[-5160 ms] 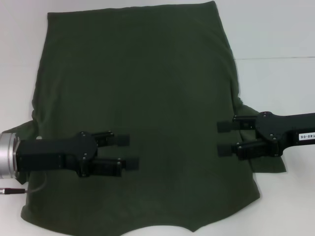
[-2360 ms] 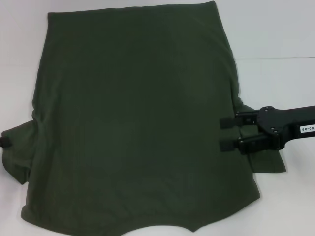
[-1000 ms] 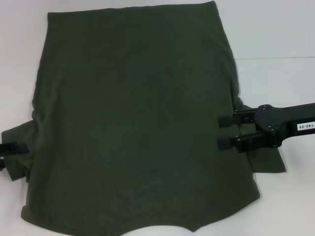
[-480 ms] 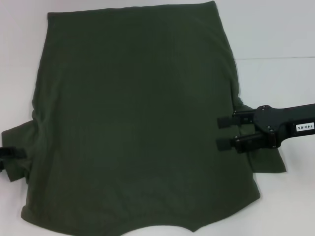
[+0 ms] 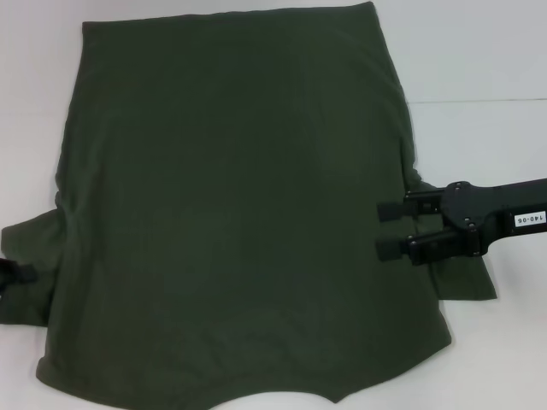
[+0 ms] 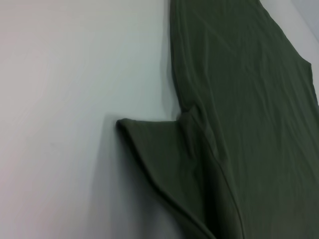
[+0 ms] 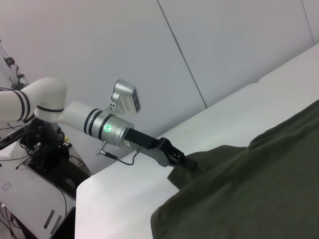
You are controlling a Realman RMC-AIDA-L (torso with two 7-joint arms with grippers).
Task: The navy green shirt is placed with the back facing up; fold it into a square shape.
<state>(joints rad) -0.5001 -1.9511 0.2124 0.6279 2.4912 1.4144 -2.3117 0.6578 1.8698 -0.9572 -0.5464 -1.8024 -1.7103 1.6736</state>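
Olive navy green shirt [image 5: 231, 205]: left gripper [image 7: 183, 161] pinches its sleeve; right gripper [image 5: 386, 229] parted over the opposite edge

Plain white worktop [image 5: 479, 60], and the big navy green shirt [image 5: 231, 205] is spread flat on it, plain side up.

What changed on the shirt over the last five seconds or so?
The left pincer left the shirt's back panel, swung out past the left edge and has come in at the left sleeve; the right wrist view shows it at the sleeve's tip, grip unclear. The sleeve is now pulled slightly outward. The right pincer stayed open over the right edge, shifting only slightly. The navy green shirt body on the table is unchanged.
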